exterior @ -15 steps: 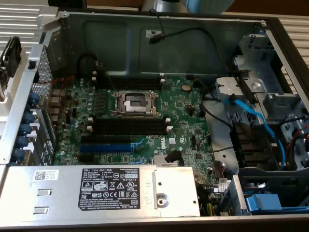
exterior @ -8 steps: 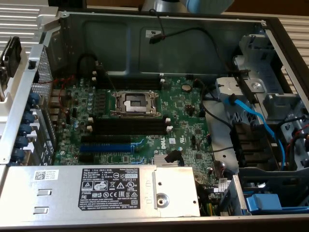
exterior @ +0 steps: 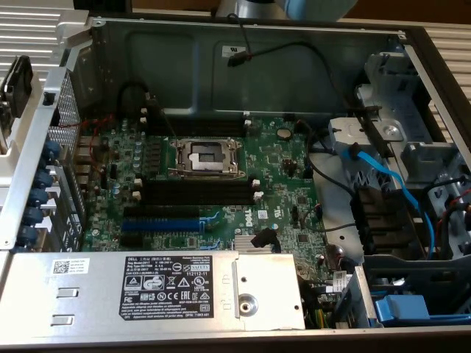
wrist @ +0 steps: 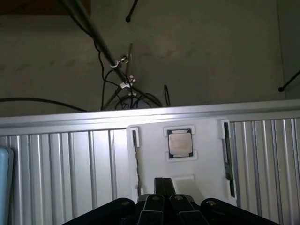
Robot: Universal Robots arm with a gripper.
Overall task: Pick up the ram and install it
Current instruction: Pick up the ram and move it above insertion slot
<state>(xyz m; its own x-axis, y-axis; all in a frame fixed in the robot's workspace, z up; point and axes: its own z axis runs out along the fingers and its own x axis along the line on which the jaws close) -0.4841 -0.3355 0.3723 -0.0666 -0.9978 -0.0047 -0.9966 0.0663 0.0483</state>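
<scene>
The ram (wrist: 227, 157) looks like a long narrow dark stick standing on edge in a groove of a white holder (wrist: 201, 159). My gripper (wrist: 164, 182) hovers close to the holder's near edge, to one side of the stick. Its two black fingers are pressed together, shut with nothing between them. In the exterior view the open computer case shows the green motherboard (exterior: 287, 169). Long black memory slots (exterior: 195, 193) with white end clips lie just below the processor socket (exterior: 206, 157), and no stick stands in them. A bit of the arm (exterior: 298, 7) shows above the case's back wall.
A processor chip (wrist: 180, 143) sits in the holder's middle pocket. The holder rests on a ribbed silver surface (wrist: 70, 164). In the case are a blue expansion slot (exterior: 158, 224), the labelled power supply (exterior: 169, 287), blue cables (exterior: 386, 184) and a drive cage (exterior: 412, 147).
</scene>
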